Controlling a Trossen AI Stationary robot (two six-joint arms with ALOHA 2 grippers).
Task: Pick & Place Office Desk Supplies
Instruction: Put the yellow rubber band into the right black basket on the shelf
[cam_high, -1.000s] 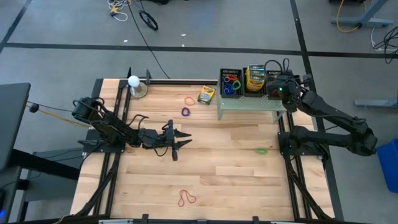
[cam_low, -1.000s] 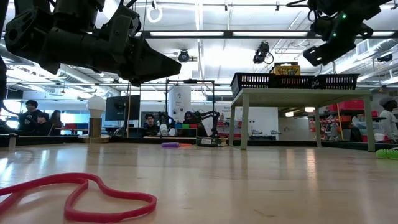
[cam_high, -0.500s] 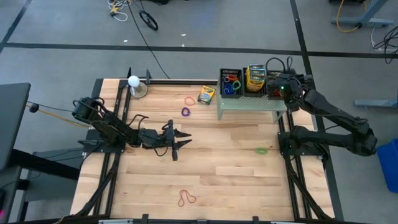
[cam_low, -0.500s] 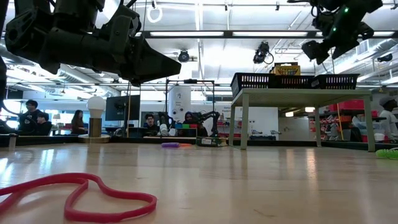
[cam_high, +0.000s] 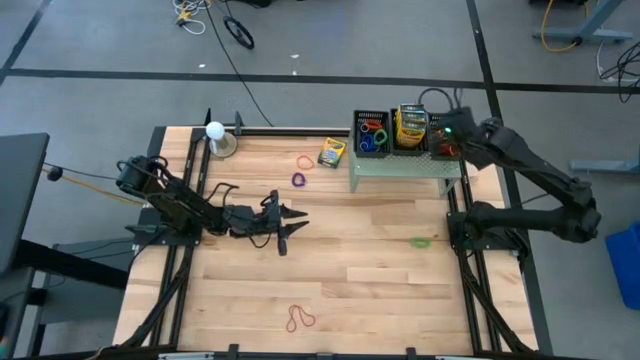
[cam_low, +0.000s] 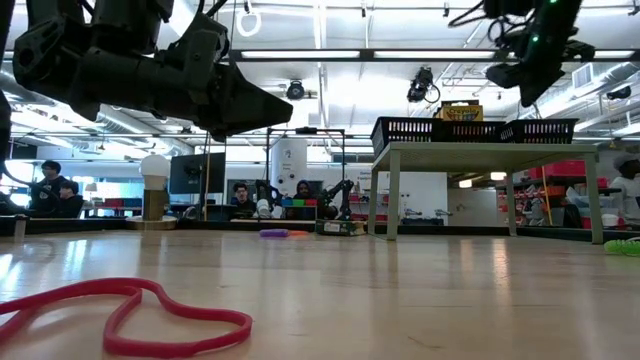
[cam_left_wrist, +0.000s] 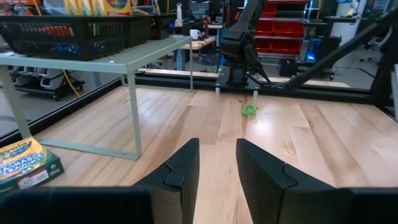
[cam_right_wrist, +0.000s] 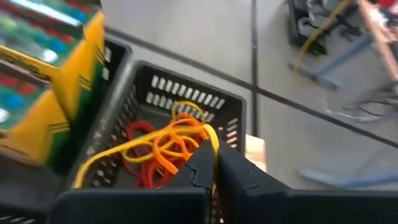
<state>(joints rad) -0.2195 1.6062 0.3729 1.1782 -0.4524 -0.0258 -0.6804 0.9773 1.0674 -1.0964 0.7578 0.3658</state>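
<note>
On the pale green stand (cam_high: 400, 168) at the table's far right stand three black baskets: one with coloured rings (cam_high: 371, 134), one with crayon boxes (cam_high: 410, 126), one with rubber bands (cam_right_wrist: 161, 152). My right gripper (cam_right_wrist: 214, 163) hangs over the rubber-band basket (cam_high: 446, 142), tilted down, shut on a yellow rubber band (cam_right_wrist: 149, 146). My left gripper (cam_left_wrist: 216, 163) stands open and level above the table's left middle (cam_high: 288, 222), with nothing between its fingers. A crayon box (cam_high: 331, 152), an orange band (cam_high: 305, 161) and a purple ring (cam_high: 298, 180) lie on the table. My right gripper pinches a strand of the yellow rubber band (cam_right_wrist: 215, 144) between its two fingertips, coming slanting down from above. The band's loop trails from the fingers down into the basket, where its far end (cam_right_wrist: 87, 174) lies among the red and orange bands.
A green ring (cam_high: 421, 241) lies near the right arm's base, a red band (cam_high: 300, 319) near the front edge. A white ball on a round base (cam_high: 215, 135) stands at the far left. People sit in the room beyond the table (cam_low: 50, 190).
My right gripper has turned a little over the baskets. My left arm has kept still.
</note>
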